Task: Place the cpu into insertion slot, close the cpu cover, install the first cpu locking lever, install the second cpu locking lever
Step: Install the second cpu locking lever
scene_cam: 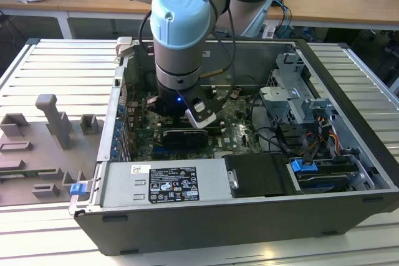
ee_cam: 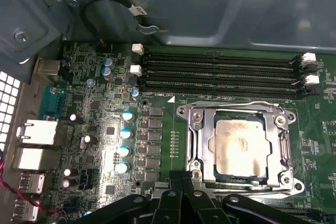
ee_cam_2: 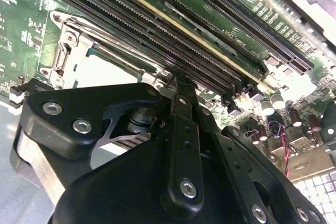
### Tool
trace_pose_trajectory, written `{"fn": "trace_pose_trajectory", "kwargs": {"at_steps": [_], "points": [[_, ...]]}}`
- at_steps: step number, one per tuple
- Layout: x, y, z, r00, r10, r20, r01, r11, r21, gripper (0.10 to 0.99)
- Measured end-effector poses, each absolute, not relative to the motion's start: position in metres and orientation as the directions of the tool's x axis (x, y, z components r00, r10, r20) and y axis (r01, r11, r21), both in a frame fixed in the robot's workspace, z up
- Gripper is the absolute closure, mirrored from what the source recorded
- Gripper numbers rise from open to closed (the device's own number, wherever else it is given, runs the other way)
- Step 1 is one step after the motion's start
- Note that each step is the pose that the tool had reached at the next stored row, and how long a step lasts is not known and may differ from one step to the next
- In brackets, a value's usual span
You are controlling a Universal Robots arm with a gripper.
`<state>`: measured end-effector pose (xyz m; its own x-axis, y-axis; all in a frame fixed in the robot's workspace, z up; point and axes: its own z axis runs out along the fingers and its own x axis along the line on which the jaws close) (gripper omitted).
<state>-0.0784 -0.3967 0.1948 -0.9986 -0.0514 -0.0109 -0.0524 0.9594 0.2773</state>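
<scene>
In the first wrist view the cpu (ee_cam: 239,148) lies flat in the insertion slot (ee_cam: 287,180) on the green board. The silver cpu cover (ee_cam: 202,145) is folded down around it, and the chip's pale face shows through its window. A thin wire lever (ee_cam: 236,105) runs along the socket edge nearest the memory slots. My gripper (ee_cam: 184,177) hovers at the opposite socket edge, fingers together. In the second wrist view the gripper (ee_cam_2: 176,80) tips meet just beside the cover (ee_cam_2: 65,51) and cpu (ee_cam_2: 107,72). They pinch no lever.
The arm's wrist (scene_cam: 177,42) reaches down into an open computer case (scene_cam: 349,85). Long black memory slots (ee_cam: 220,74) lie beside the socket. A black graphics card (scene_cam: 181,136), power supply (scene_cam: 162,185), drive cage (scene_cam: 293,101) and cables crowd the case. A grey fixture tray (scene_cam: 43,147) sits at the exterior view's left.
</scene>
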Motion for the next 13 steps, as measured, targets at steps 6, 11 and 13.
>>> {"fn": "trace_pose_trajectory", "kwargs": {"at_steps": [6,11,13], "points": [[-0.079,-0.396,0.203,-0.999,-0.051,-0.011,-0.052,0.959,0.277,0.98],[-0.079,-0.396,0.211,-0.999,-0.051,-0.011,-0.052,0.959,0.277,0.98],[-0.079,-0.396,0.216,-0.999,-0.051,-0.011,-0.052,0.959,0.277,0.98]]}}
